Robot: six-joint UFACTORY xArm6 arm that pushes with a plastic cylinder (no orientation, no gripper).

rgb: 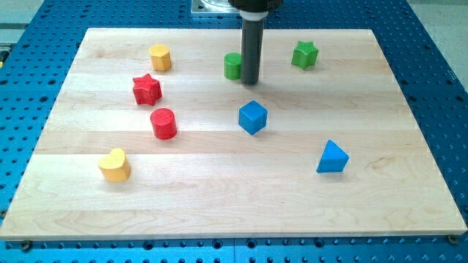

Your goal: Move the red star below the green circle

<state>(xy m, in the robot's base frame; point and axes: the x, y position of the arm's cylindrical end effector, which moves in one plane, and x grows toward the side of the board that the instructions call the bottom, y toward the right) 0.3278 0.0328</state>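
The red star (pixel 146 89) lies on the wooden board at the view's upper left. The green circle (pixel 232 66) stands near the view's top centre. My tip (pixel 250 81) is right beside the green circle, on its right side, touching or nearly touching it. The rod rises straight up from there to the view's top edge. The red star is well to the left of my tip and a little lower than the green circle.
A red cylinder (pixel 164 123) sits just below the red star. A yellow hexagon (pixel 160 57) is above it. A yellow heart (pixel 115 165) is at lower left. A blue cube (pixel 252 117), a blue triangle (pixel 332 157) and a green star (pixel 305 55) lie to the right.
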